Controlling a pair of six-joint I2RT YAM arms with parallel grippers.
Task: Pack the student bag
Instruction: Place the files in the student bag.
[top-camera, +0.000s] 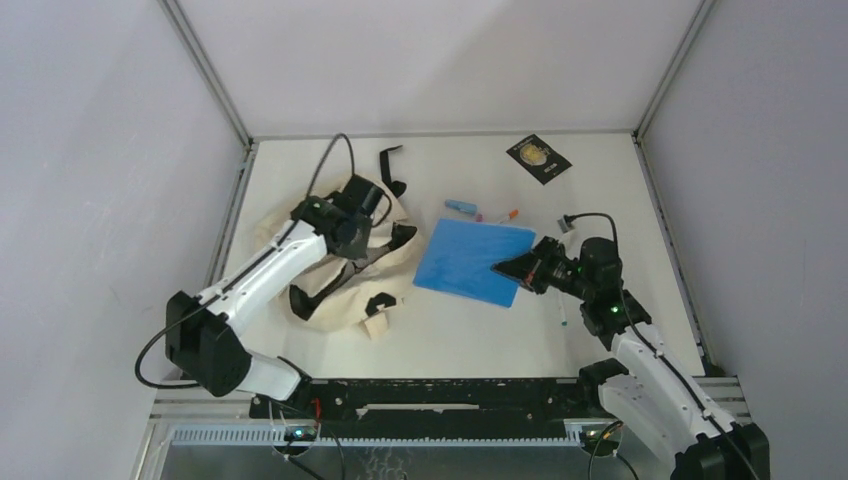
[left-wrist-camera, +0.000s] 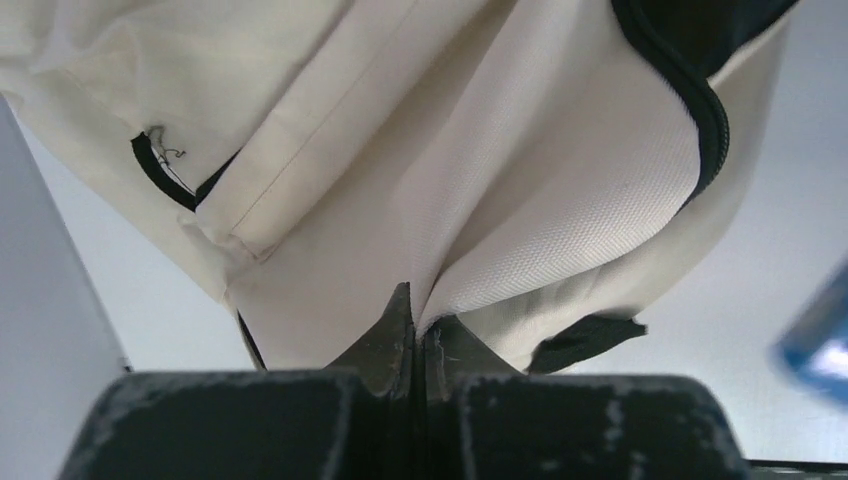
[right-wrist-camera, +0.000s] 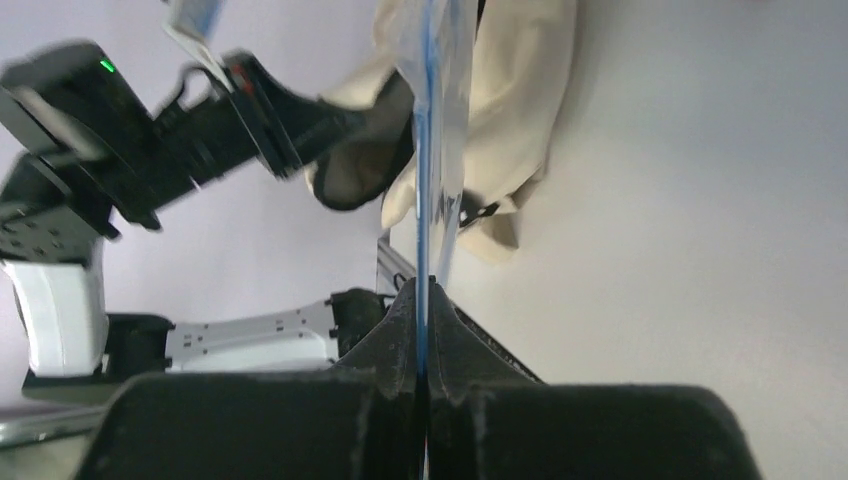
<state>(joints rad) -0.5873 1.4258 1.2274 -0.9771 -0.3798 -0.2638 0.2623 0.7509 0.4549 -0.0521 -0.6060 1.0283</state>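
The cream-beige student bag (top-camera: 345, 275) with black straps lies at the left of the table. My left gripper (top-camera: 362, 250) is shut on a fold of its fabric and holds the edge up; the fabric (left-wrist-camera: 470, 180) fills the left wrist view above the gripper (left-wrist-camera: 420, 320). My right gripper (top-camera: 512, 268) is shut on the near right edge of a flat blue folder (top-camera: 470, 260) and holds it between the arms. In the right wrist view the folder (right-wrist-camera: 425, 200) shows edge-on above the gripper (right-wrist-camera: 424, 300), with the bag (right-wrist-camera: 510, 110) beyond.
A black booklet with a gold emblem (top-camera: 538, 158) lies at the far right. A small blue item (top-camera: 460, 206) and a marker with an orange tip (top-camera: 506, 216) lie behind the folder. A pen (top-camera: 562, 310) lies by the right arm. A black strap (top-camera: 390, 165) trails behind the bag.
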